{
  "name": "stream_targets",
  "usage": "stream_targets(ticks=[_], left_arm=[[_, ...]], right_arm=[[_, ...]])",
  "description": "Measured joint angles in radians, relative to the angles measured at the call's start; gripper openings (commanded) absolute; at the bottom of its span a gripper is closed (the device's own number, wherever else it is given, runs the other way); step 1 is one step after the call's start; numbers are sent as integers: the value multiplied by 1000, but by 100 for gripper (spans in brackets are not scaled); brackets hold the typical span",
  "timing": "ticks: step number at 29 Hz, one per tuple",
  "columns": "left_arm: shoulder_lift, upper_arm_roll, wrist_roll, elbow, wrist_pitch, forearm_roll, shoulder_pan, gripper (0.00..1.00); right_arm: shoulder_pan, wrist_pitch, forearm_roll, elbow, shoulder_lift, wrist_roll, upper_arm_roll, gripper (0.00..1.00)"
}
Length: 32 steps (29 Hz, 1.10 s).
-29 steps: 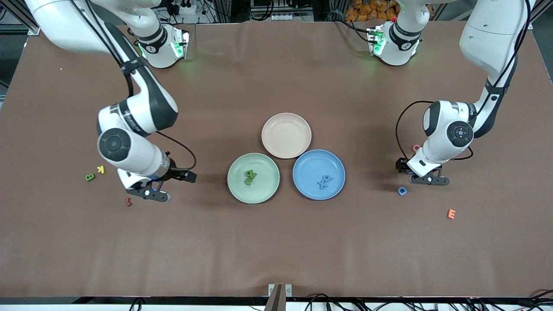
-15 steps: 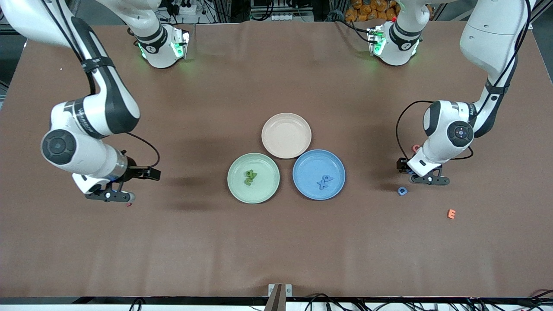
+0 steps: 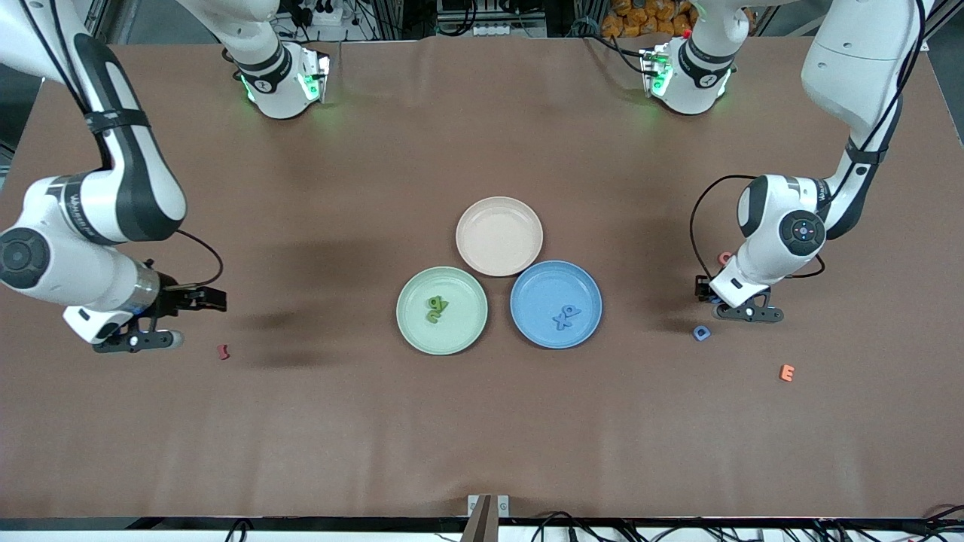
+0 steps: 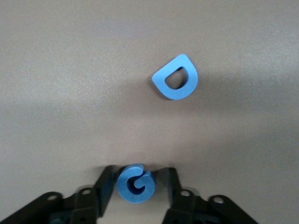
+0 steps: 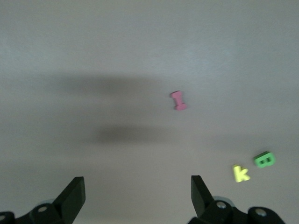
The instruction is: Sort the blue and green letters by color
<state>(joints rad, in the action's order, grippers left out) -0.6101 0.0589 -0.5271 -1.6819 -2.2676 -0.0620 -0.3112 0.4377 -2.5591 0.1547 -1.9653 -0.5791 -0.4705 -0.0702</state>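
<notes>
The blue G [image 4: 135, 184] is seen lying flat on the tabletop directly between the fingers of the left tool [image 3: 742, 310]. The fingers are set narrowly on either side of it, one apparently touching and the other just apart, so the letter is judged to be straddled, not yet clamped. Being nearly round, the G offers no long axis to be lined up with. The blue D [image 4: 176, 77] lies a little ahead of this tool, clear of the fingers. The left arm is bent low over its own end of the tabletop, with its wrist pointed almost straight down. The blue plate [image 3: 538, 290], where an X and another blue letter lie, is well apart from it toward the middle.

The right tool [image 5: 138, 196] is held wide and empty above the right arm's end of the tabletop. The green B [image 5: 264, 159] lies off to one side of it, outside the span of the fingers and just beside a yellow K [image 5: 241, 173]. A sideways shift is judged necessary before any descent. A pink I [image 5: 178, 100] lies ahead. The green plate [image 3: 422, 331] holds green letters.
</notes>
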Motion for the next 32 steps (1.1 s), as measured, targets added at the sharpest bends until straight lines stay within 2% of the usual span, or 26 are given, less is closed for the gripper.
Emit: stream_targets(ticks=[2,12,23,32], left_arm=[[21,1,49,-27,1,0,28,85],[57,8,199,-98,1,-52,129,83],[51,11,303,-106,-13,-72,183,82],[3,12,344,-91,-61,-73,205,81]], right_arm=[[0,0,0,0,0,0,0,0],[-2,29,1,10,4,39,0,0],[-12,368,-1,145,64,49,-39,0],[-38,421,-3,163,90,45,-86,0]])
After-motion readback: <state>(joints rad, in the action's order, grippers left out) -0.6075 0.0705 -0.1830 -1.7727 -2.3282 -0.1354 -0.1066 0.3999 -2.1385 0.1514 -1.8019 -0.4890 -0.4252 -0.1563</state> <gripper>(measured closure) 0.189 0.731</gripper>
